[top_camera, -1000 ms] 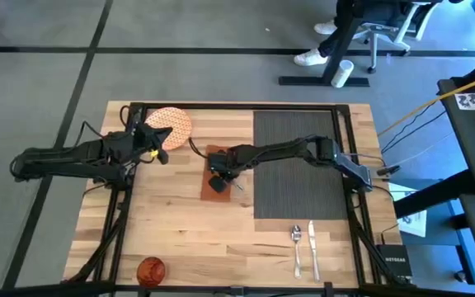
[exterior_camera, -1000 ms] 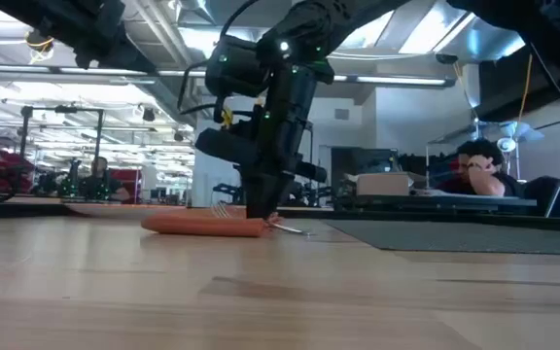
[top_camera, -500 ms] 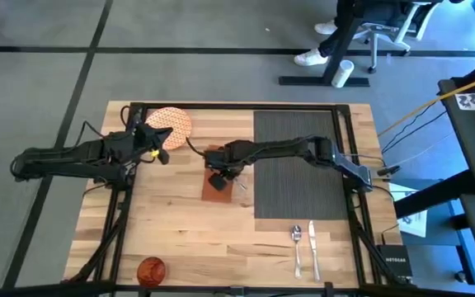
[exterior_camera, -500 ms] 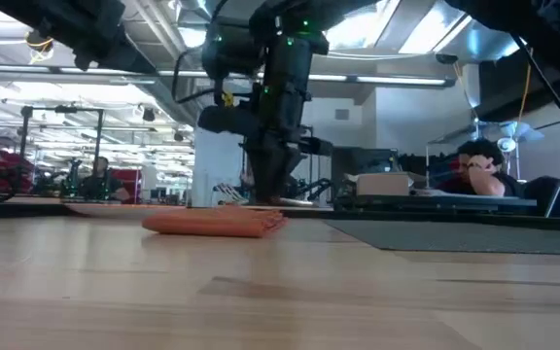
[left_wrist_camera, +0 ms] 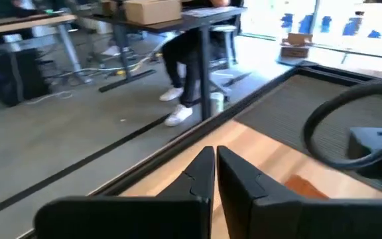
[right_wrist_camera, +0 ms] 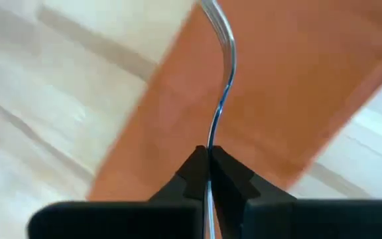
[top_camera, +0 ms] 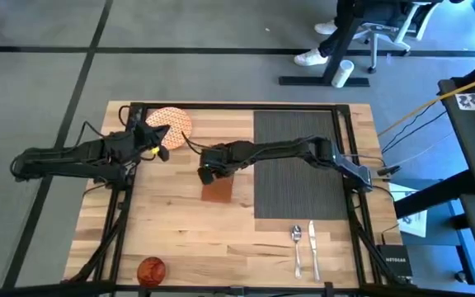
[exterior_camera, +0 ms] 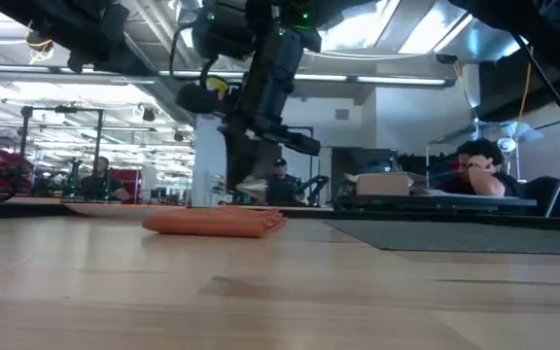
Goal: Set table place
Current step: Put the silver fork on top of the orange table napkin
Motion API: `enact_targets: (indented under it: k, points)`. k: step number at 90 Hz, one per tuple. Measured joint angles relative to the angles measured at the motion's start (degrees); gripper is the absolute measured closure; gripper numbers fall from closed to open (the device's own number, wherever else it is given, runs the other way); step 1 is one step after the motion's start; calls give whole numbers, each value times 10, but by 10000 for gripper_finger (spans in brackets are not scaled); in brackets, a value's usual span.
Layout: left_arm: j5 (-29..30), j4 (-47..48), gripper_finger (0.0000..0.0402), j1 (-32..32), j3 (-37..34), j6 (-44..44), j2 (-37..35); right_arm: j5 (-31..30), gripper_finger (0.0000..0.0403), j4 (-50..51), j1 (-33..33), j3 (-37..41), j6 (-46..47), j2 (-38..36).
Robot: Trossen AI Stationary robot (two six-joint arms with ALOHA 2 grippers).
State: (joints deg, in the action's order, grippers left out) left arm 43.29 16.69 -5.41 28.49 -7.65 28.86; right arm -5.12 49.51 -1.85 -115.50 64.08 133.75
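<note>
Pinching the fork [right_wrist_camera: 223,79] above the napkin [top_camera: 217,190], the right gripper [top_camera: 208,171] hovers. Only the mat [top_camera: 295,165] and napkin lie placed; the plate [top_camera: 170,124] at 11 o'clock and the cup [top_camera: 151,269], spoon [top_camera: 296,247] and knife [top_camera: 312,246] wait. The left gripper [left_wrist_camera: 215,166], jaws together, idles near the plate.

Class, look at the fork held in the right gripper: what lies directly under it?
Under the fork, pinched in the right gripper's shut jaws, lies the napkin on the table. The table beneath the napkin is bare wood.
</note>
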Motion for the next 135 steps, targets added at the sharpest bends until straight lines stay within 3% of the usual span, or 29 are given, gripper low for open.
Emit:
enact_targets:
  k: [28,53,86,100,113,135]
  points:
    - [0,9,402,0,0,5,0,-75,402,-71,19,2,80,-2]
    - [0,29,402,0,0,-5,0,-90,403,-186,35,100,158,-2]
    - [0,30,402,0,0,-9,0,-127,403,-192,41,125,194,-2]
    - [0,30,402,0,0,-8,0,-127,399,-146,41,125,228,-2]
    - [0,25,402,0,0,-7,0,-114,375,-119,41,125,226,-3]
    - [0,23,402,0,0,-4,0,-104,301,-124,41,125,197,-2]
